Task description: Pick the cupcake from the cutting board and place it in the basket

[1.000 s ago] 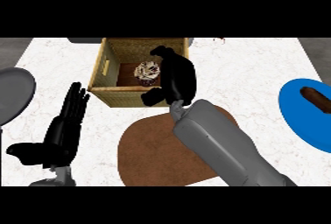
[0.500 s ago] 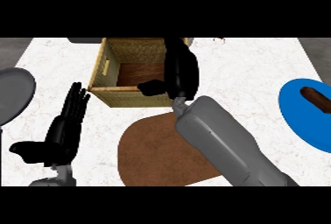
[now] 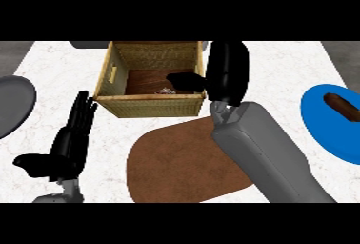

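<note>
The woven basket (image 3: 151,106) stands at the back of the counter. Only a small pale bit of the cupcake (image 3: 166,90) shows on its brown floor, below my right thumb. My right hand (image 3: 226,71) is over the basket's right rim, open, with straight fingers pointing away and the thumb reaching in above the cupcake. I cannot tell if the thumb touches it. The brown rounded cutting board (image 3: 183,162) lies in front of the basket, bare, partly under my right forearm. At the left, my left hand (image 3: 70,138) rests open.
A blue plate (image 3: 327,131) with a brown item (image 3: 342,106) on it sits at the right edge. A grey round dish (image 3: 14,107) lies at the left edge. Behind the basket, a grey thing (image 3: 88,44) peeks in.
My right hand held the cupcake over the basket, then straightened its fingers. The cupcake now lies low inside the basket. The left hand has not moved.
</note>
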Controlling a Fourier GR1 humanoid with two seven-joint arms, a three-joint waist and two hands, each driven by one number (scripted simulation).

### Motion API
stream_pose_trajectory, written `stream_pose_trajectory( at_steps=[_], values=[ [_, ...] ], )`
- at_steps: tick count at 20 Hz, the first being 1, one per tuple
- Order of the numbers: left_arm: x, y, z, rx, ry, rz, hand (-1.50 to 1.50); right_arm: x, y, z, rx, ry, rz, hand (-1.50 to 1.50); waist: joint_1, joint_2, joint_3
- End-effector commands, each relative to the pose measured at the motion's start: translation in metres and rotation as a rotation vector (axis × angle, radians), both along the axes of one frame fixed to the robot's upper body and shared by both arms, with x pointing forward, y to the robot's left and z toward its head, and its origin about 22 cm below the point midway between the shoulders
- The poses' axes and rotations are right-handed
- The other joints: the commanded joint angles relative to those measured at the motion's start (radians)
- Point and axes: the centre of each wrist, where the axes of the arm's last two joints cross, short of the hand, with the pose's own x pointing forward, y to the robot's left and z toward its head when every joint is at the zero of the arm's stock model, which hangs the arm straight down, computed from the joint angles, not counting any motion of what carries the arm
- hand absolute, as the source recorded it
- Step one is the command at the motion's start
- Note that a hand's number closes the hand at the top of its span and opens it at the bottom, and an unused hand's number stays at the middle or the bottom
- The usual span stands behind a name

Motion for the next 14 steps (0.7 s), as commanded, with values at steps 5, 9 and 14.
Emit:
stream_pose_trajectory(
  at_steps=[5, 9, 14],
  values=[
    [0.003, 0.002, 0.005, -0.009, 0.008, 0.004, 0.0, -0.025, -0.068, 0.012, 0.22, -0.048, -0.122, -1.5, -0.006, 0.001, 0.001],
    [-0.008, 0.0, 0.003, -0.006, -0.006, 0.02, 0.0, -0.047, -0.124, 0.027, 0.157, -0.071, -0.053, -1.5, 0.0, 0.001, 0.001],
    [-0.014, 0.019, 0.004, 0.003, -0.01, -0.001, 0.0, -0.08, -0.147, 0.036, 0.266, -0.08, 0.034, -1.5, 0.002, 0.001, 0.001]
  ],
)
